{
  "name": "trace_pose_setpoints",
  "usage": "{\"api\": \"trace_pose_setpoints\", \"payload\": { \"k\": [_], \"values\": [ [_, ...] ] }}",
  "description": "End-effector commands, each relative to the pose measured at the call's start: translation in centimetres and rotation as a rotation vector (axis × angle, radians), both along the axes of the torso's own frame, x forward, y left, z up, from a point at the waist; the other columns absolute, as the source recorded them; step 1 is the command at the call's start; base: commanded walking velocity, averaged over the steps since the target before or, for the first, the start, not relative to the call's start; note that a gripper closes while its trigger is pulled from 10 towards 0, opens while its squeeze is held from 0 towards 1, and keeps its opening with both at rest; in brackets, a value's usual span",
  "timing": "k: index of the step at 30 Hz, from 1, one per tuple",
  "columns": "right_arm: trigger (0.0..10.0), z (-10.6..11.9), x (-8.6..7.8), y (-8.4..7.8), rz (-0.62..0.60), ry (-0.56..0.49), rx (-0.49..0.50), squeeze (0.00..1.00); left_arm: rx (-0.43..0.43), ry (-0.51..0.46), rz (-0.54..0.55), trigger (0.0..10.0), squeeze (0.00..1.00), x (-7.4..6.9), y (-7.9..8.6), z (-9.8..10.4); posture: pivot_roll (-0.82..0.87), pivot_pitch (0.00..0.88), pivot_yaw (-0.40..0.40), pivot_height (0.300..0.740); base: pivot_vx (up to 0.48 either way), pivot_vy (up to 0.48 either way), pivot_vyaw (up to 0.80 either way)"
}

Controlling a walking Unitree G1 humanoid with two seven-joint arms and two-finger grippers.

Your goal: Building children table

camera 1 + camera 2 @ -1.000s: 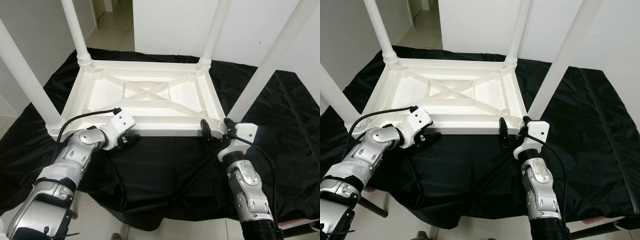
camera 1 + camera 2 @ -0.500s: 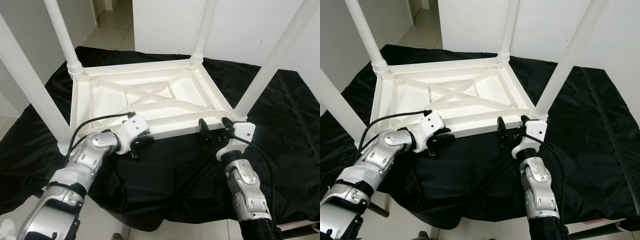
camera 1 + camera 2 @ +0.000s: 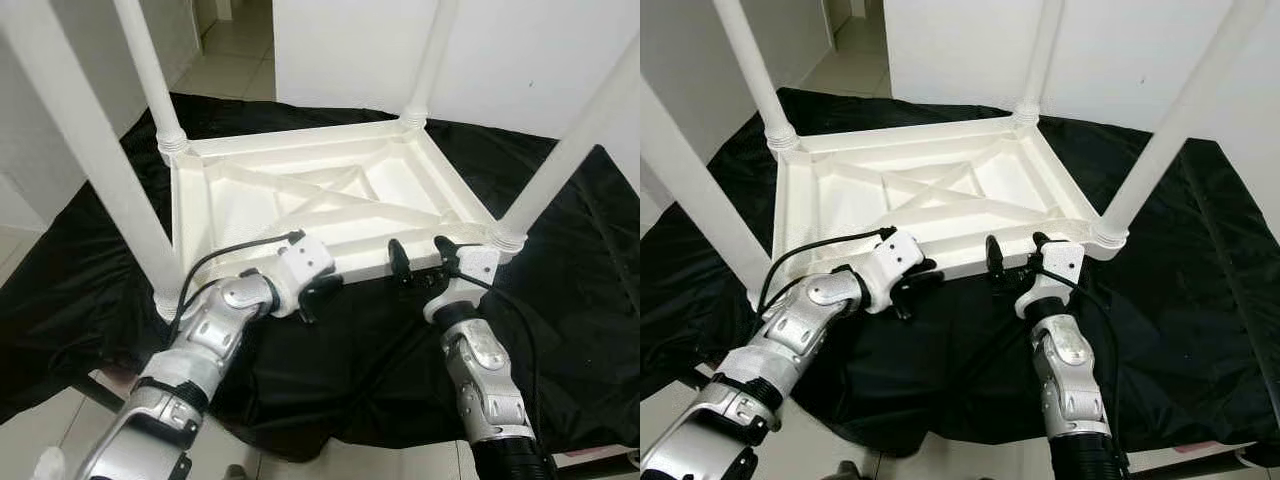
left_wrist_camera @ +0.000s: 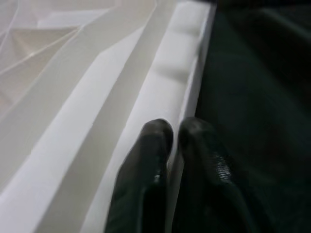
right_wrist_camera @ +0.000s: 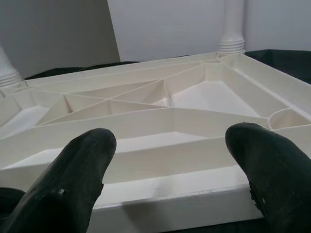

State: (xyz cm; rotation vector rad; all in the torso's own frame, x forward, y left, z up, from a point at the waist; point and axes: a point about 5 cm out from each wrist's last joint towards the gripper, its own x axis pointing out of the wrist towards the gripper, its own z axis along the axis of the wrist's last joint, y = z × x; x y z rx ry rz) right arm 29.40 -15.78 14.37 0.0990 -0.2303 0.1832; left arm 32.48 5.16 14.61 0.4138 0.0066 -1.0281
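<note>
A white plastic children's table (image 3: 186, 222) lies upside down on a black cloth (image 3: 345, 375), with its legs pointing up. My left gripper (image 3: 318, 293) is at the middle of the near rim (image 4: 165, 77), its fingers pinched shut on the rim's outer edge. To its right, my right gripper (image 3: 420, 250) stands open against the same rim beside the near right leg (image 3: 575, 135). In the right wrist view its two fingertips (image 5: 82, 160) are spread wide in front of the rim, with the cross-ribbed underside (image 5: 146, 97) beyond.
The near left leg (image 3: 85, 140) rises steeply close to my left arm. Two far legs (image 3: 148, 70) stand at the back corners. The cloth covers a low platform whose near edge drops to tiled floor (image 3: 40, 430). White walls and a doorway lie behind.
The table has turned on the cloth: its near side swung to the right and the near left corner came closer. My left gripper moved right with the rim. The right gripper shifted slightly.
</note>
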Motion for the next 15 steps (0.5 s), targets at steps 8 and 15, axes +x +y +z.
{"api": "trace_pose_setpoints", "payload": {
  "k": [8,15],
  "values": [
    [10.0,-0.5,0.2,0.1,-0.009,0.013,-0.009,0.00,-0.146,-0.094,-0.061,10.0,0.00,-1.9,1.5,1.6,0.01,0.071,0.016,0.740,0.000,0.000,0.00],
    [10.0,-0.5,0.5,0.0,-0.024,0.011,-0.010,0.00,-0.195,-0.245,-0.070,10.0,0.00,-3.9,3.3,2.6,0.03,0.078,0.013,0.740,0.000,0.000,0.00]
  ]
}}
